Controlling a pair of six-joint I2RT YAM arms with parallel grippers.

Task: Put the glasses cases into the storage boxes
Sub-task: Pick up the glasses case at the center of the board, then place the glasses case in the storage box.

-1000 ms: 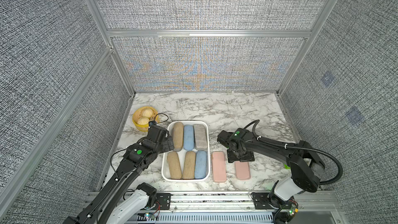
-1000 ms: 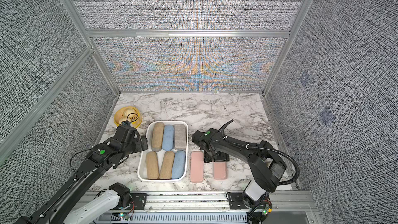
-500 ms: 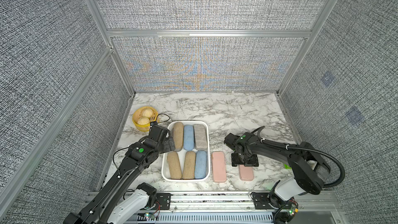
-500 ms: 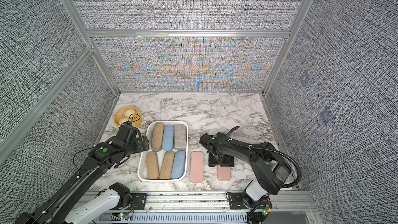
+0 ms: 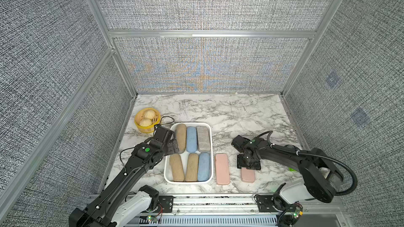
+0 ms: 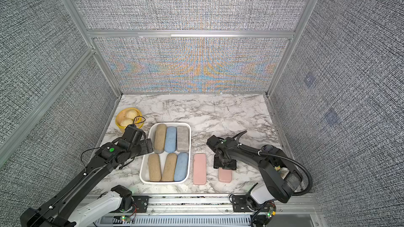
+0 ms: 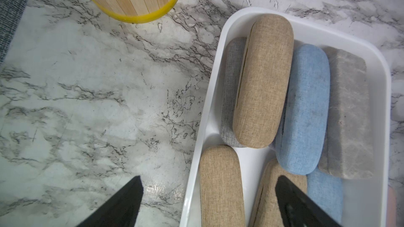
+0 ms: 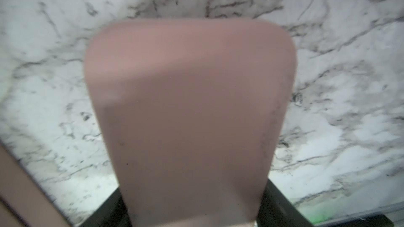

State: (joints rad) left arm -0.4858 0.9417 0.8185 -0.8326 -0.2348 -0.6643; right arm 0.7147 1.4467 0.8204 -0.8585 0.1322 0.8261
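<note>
At the marble table's 7 o'clock: white tray holding glasses cases, with tan, blue and blocky grey in the far row, tan, tan and blue in the near row, and a grey one beneath the far tan. At the tray's 3 o'clock, on the table: two pink cases, one just beside the wall, the other farther out. Left gripper: released, empty, over the tray's 9 o'clock rim. Right gripper: fingers flank the outer pink case; whether clenched, cannot tell. Yellow basket: tray's 10 o'clock.
</note>
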